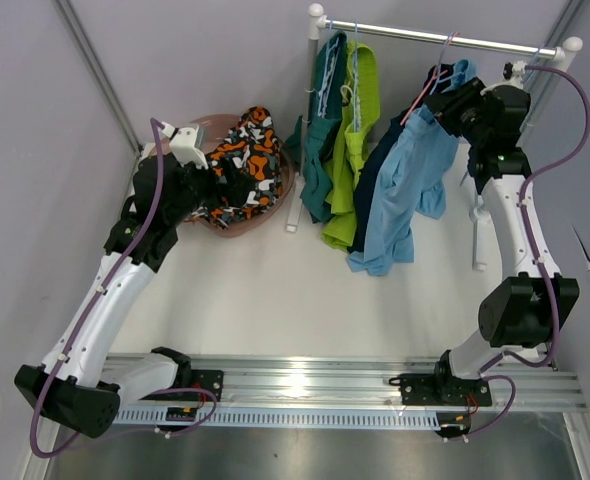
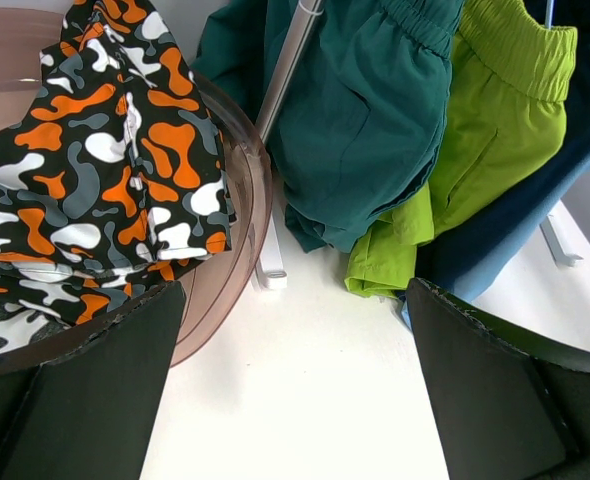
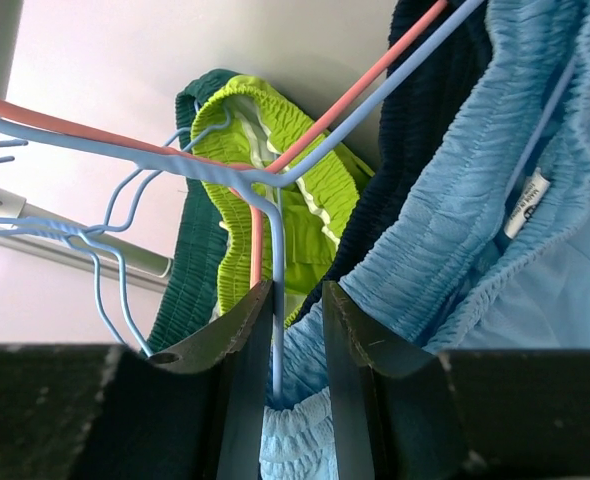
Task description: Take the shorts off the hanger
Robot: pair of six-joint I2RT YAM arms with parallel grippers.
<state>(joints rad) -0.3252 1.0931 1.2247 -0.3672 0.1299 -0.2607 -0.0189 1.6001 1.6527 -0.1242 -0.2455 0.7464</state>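
Four pairs of shorts hang from the rack rail [image 1: 445, 38]: teal [image 1: 320, 150], lime green [image 1: 360, 130], navy [image 1: 380, 160] and light blue [image 1: 405, 180]. The blotch-patterned shorts [image 1: 250, 160] lie in a brown basin [image 1: 285, 185]. My right gripper [image 1: 440, 100] is up at the rail. In the right wrist view it [image 3: 297, 330] is part open around the light blue shorts' waistband [image 3: 455, 230], with the blue hanger wire [image 3: 276, 320] between the jaws. My left gripper [image 2: 295, 390] is open and empty above the table, beside the basin [image 2: 225, 270] and the patterned shorts [image 2: 85, 170].
The white rack foot [image 2: 270, 270] stands on the table next to the basin. A pink hanger [image 3: 255, 240] hangs beside the blue one. The teal [image 2: 365, 110] and lime green [image 2: 485, 130] shorts hang low ahead of the left gripper. Grey walls close in on both sides.
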